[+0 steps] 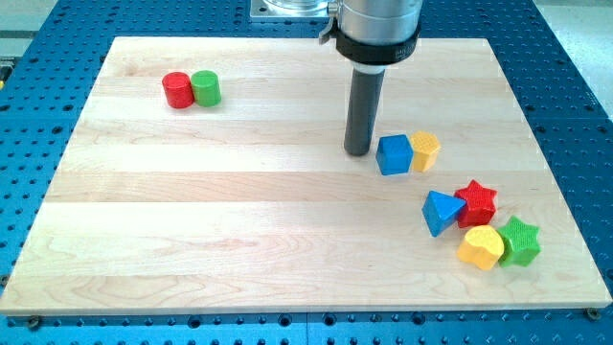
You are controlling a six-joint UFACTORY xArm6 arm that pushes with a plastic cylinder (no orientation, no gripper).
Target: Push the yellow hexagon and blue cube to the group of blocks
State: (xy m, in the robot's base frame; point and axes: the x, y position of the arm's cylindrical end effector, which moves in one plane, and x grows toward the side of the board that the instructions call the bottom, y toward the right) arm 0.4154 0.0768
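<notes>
No fingers are fitted, so nothing can be opened or gripped: the rod ends in my tip [357,151], which is set down on the board [239,240] just beside the blue cube [394,154], at the cube's nine o'clock; whether contact is made cannot be told. The yellow hexagon [425,150] is pressed against the cube at its three o'clock, so tip, cube and hexagon stand nearly in one line.

Both blocks are judged light, rigid and apt to slide on the smooth wood, and apt to twist or slip aside if struck off centre. A push is best applied to the middle of the cube's flat face.

The group lies near, at about five o'clock from the pair: a blue triangle [441,212], a red star [476,201], a yellow block [481,247] and a green star [520,240]. A red cylinder [176,90] and a green cylinder [206,88] are seen side by side, at ten o'clock.

The rod is held upright, its housing at the view's top.
</notes>
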